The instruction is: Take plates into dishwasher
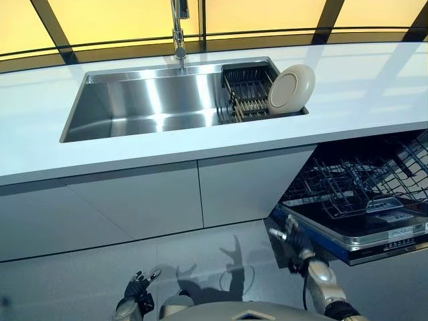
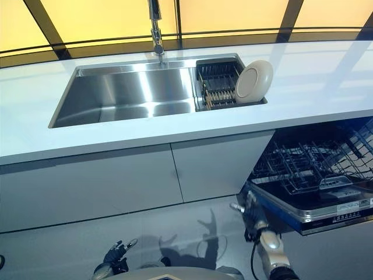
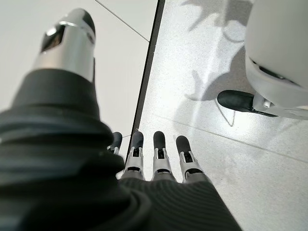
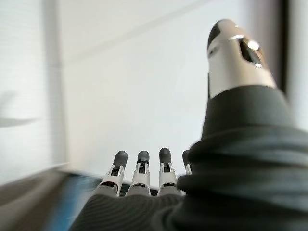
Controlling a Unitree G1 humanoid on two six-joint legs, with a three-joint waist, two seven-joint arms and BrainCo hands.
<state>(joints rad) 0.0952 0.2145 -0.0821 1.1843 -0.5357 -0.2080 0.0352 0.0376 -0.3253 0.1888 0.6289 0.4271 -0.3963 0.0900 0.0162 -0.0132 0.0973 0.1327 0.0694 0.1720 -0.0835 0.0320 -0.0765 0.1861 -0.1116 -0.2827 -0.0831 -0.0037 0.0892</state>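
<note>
One cream plate (image 1: pixel 291 88) leans upright against the right end of a dark wire dish rack (image 1: pixel 246 93) inside the steel sink (image 1: pixel 134 107). The dishwasher (image 1: pixel 361 194) stands open at the right under the counter, its wire rack (image 1: pixel 348 180) pulled out and holding no plates that I can see. My left hand (image 1: pixel 137 289) hangs low over the floor, fingers straight and empty; it also shows in the left wrist view (image 3: pixel 154 154). My right hand (image 1: pixel 294 241) is open and empty beside the dishwasher's front left corner; its fingers (image 4: pixel 139 168) point at the white cabinet front.
A tap (image 1: pixel 178 30) rises behind the sink. The white counter (image 1: pixel 374 87) runs across the view, with white cabinet doors (image 1: pixel 134 200) below. The open dishwasher door's control strip (image 1: pixel 388 241) juts out low on the right. Grey floor (image 1: pixel 221 254) lies below.
</note>
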